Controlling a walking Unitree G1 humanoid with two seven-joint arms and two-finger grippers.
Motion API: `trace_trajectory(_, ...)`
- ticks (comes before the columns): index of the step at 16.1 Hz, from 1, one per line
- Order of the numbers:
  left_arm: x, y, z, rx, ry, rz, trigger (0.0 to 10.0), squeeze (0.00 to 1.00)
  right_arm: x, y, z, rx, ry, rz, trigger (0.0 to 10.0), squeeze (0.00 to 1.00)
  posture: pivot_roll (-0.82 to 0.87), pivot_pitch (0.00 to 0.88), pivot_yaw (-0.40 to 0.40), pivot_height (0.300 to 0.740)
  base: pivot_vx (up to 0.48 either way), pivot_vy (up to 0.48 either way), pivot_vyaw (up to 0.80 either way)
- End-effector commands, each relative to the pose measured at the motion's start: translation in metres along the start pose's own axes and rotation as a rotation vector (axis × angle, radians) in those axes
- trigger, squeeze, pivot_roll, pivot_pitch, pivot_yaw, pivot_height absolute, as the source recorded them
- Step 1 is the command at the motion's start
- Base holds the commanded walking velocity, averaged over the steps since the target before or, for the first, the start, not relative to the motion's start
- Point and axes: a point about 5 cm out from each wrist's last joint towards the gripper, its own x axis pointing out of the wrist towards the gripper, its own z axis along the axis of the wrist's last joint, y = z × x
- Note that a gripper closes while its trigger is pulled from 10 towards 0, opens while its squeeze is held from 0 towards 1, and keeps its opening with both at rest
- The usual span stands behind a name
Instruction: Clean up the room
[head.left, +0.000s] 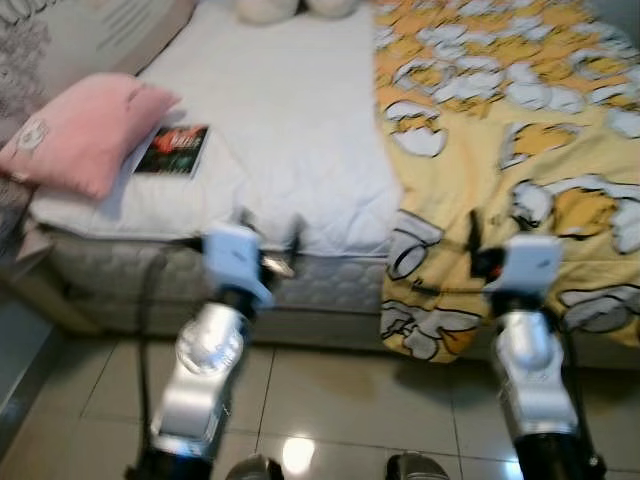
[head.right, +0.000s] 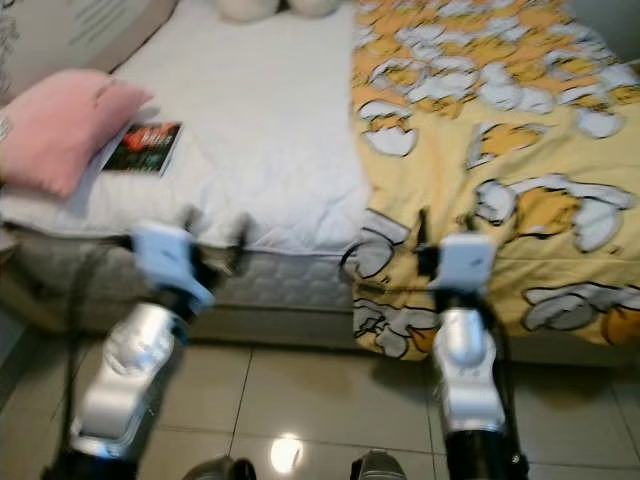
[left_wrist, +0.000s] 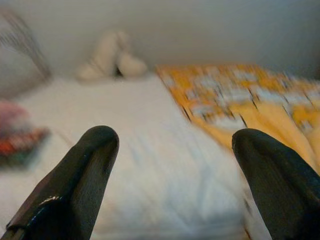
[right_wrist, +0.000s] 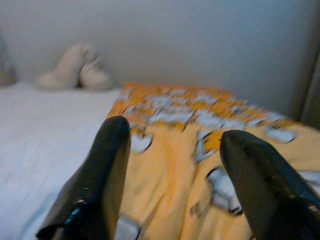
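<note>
Fingers (left_wrist: 90, 175) spread wide, both grippers empty

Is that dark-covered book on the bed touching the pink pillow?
Cannot tell. In the left eye view the dark-covered book lies right beside the pink pillow on the white mattress, but blur hides whether the pillow's edge meets it.

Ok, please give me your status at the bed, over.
Left gripper open at the mattress edge, right gripper open over the yellow blanket. Both hold nothing. Book beside the pink pillow on the white mattress.
</note>
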Motion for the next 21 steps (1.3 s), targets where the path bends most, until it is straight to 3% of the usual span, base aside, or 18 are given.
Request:
trace_trajectory(1,0.003,0.006,0.003,0.019,-0.022,0.040,10.0,0.00,0.007,0.005,0.012,0.023,-0.043,0.010,10.0,1.00,-0.14,0.000,0.096,0.740,0.000,0.000,0.00)
trace_trajectory(3,0.011,0.022,0.012,0.031,-0.050,0.124,10.0,0.00,0.024,-0.003,0.034,0.051,-0.110,-0.050,10.0,1.00,-0.14,0.000,0.111,0.740,0.000,0.000,0.00)
trace_trajectory(5,0.011,0.028,0.007,0.058,-0.026,0.131,10.0,0.00,0.020,-0.011,0.016,0.113,0.002,-0.117,10.0,1.00,-0.13,0.000,0.117,0.740,0.000,0.000,0.00)
trace_trajectory(6,0.012,0.026,-0.001,0.085,0.015,0.105,10.0,0.00,0.014,-0.002,0.002,0.148,0.081,-0.066,10.0,1.00,-0.14,0.000,0.129,0.740,0.000,0.000,0.00)
trace_trajectory(7,0.012,0.024,-0.004,0.085,0.029,0.093,10.0,0.00,0.012,0.002,0.001,0.123,0.084,-0.038,10.0,1.00,-0.14,0.000,0.133,0.740,0.000,0.000,0.00)
trace_trajectory(8,0.012,0.020,-0.007,0.081,0.049,0.074,10.0,0.00,0.011,0.009,-0.001,0.125,0.096,-0.012,10.0,0.00,-0.15,0.000,0.137,0.740,0.000,0.000,0.00)
trace_trajectory(10,0.013,0.011,-0.012,0.064,0.060,0.024,10.0,0.00,0.007,0.018,-0.007,0.137,0.139,0.036,10.0,0.00,-0.16,0.000,0.152,0.740,0.000,0.000,0.00)
trace_trajectory(13,0.017,0.012,-0.018,0.014,0.091,0.042,10.0,0.00,0.000,0.029,-0.012,0.133,0.170,0.099,10.0,0.00,-0.17,0.000,0.155,0.740,0.419,0.000,0.00)
trace_trajectory(21,0.016,0.012,-0.026,-0.010,0.111,0.061,10.0,0.00,-0.001,0.033,-0.017,0.128,0.198,0.137,10.0,0.00,-0.18,0.000,0.154,0.740,0.480,0.000,0.00)
